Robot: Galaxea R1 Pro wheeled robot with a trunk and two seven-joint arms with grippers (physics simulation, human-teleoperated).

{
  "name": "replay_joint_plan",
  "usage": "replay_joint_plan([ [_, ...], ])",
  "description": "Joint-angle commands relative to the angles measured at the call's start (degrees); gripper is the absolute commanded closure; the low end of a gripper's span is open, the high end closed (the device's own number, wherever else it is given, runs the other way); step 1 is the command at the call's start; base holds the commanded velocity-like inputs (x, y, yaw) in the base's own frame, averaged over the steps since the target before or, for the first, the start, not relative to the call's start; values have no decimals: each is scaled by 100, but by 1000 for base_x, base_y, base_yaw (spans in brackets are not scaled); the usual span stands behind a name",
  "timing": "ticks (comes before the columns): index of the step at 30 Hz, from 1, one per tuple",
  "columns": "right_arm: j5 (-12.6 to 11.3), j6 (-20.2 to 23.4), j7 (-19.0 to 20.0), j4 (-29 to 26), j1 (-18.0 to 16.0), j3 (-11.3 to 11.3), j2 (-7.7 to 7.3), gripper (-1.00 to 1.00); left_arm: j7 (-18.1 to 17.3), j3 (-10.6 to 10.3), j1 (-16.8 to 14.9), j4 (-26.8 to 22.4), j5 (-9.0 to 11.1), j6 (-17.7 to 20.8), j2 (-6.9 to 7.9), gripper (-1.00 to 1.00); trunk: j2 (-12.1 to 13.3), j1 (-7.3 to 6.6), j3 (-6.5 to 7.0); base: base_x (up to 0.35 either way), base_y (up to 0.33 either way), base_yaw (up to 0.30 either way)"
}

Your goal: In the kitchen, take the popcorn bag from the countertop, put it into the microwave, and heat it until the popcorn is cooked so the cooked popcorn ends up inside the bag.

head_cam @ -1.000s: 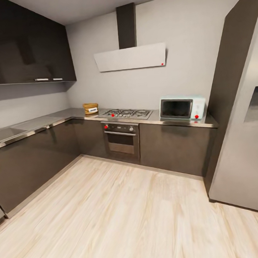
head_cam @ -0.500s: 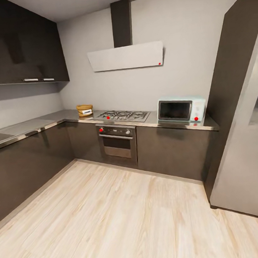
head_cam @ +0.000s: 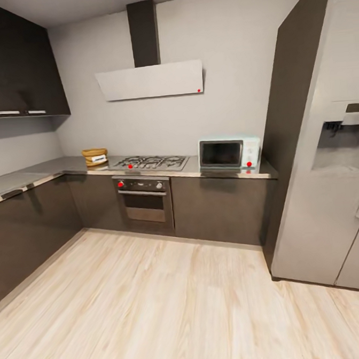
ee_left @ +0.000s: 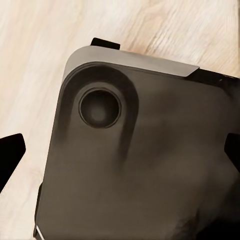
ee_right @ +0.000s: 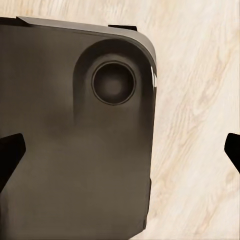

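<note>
I'm looking across the kitchen from the head camera: pale wood floor (head_cam: 172, 308) up front, light grey walls and dark brown cabinets (head_cam: 27, 222) wrapping round the corner. A tall steel fridge (head_cam: 330, 190) takes up the right side. The counter (head_cam: 50, 168) runs along the back wall in an L, silver-grey and shiny. Above it hangs a flat pale range hood (head_cam: 151, 81) with a dark chimney. Under the counter sits the black-and-steel oven (head_cam: 143, 201), and right on top is the gas hob (head_cam: 149, 163).

The microwave (head_cam: 228, 153) — the little mint-blue one — stands on the counter to the right of the hob, near the fridge end, door closed. The popcorn bag (head_cam: 95, 156) is on the counter on the other side of the hob, upright near the corner, well apart from the microwave. Can't see into it from here.

Both wrist cameras look down at a dark rounded piece of the robot's body over the wood floor. The left pincer (ee_left: 120, 155) and right pincer (ee_right: 120, 155) show black fingertips at opposite picture edges — spread wide, nothing between them.
</note>
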Motion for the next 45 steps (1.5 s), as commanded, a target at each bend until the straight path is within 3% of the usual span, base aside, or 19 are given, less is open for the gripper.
replay_joint_plan([
  [1, 39, -16, -19, 1, -1, -10, 1, -100, 1, 7, -1, 1, 58, -15, -2, -100, -2, 0, -4, 0, 0, -243],
  [19, 36, -13, -19, 1, -1, -10, -8, -100, -7, 4, -1, -2, 47, -13, -2, -100, -2, 0, -4, 5, 0, -236],
  [45, 103, 2, -19, 1, -1, 50, 8, -100, -52, -46, -1, 17, 23, 55, -2, -100, -2, 0, -4, 311, 0, -6],
])
